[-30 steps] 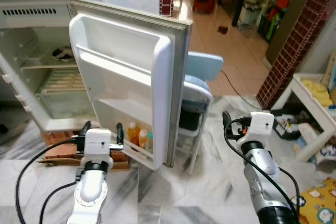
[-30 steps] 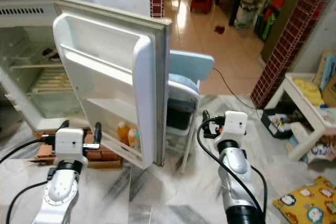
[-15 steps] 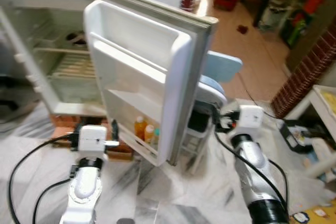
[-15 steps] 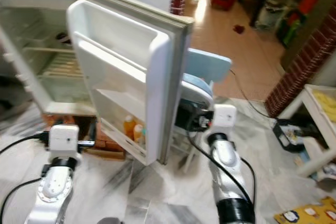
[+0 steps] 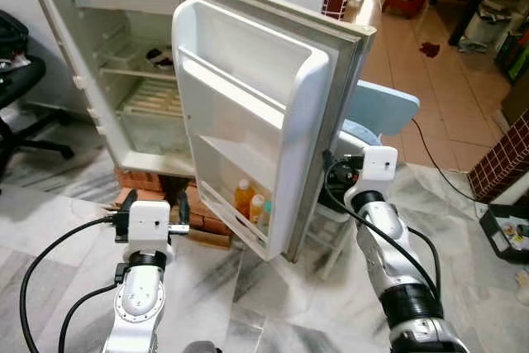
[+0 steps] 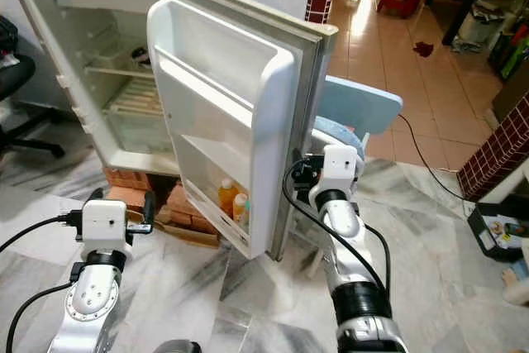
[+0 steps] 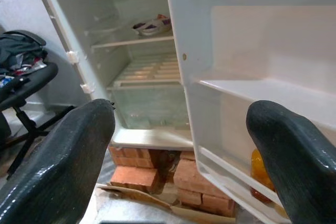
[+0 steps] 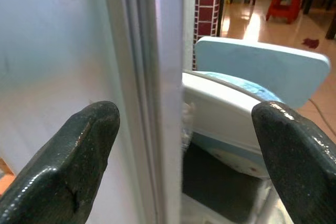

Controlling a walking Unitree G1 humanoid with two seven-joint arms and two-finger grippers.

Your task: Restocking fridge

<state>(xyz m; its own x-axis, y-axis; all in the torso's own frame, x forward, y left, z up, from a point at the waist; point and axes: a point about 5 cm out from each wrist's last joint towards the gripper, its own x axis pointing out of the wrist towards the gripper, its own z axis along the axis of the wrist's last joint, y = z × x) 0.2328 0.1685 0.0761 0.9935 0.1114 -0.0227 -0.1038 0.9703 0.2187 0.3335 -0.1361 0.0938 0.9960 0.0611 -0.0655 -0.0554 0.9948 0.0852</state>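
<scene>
Two eye views: whole scene has shifted, so the camera moved; fridge (image 5: pixel 124 72) now faces the robot, door (image 5: pixel 264 121) open, bottles (image 5: pixel 252 204) in its lowest rack. Left wrist: left gripper (image 7: pixel 178 156) spread, empty. Right wrist: right gripper (image 8: pixel 184 156) spread at door edge.

Home kitchen, open fridge (image 5: pixel 124 80) (tiled floor (image 5: pixel 430 97))

Bottles (image 5: pixel 251 204) in the open fridge door's (image 5: pixel 248 113) lowest shelf, chair (image 5: pixel 376 113) right behind the door.
</scene>
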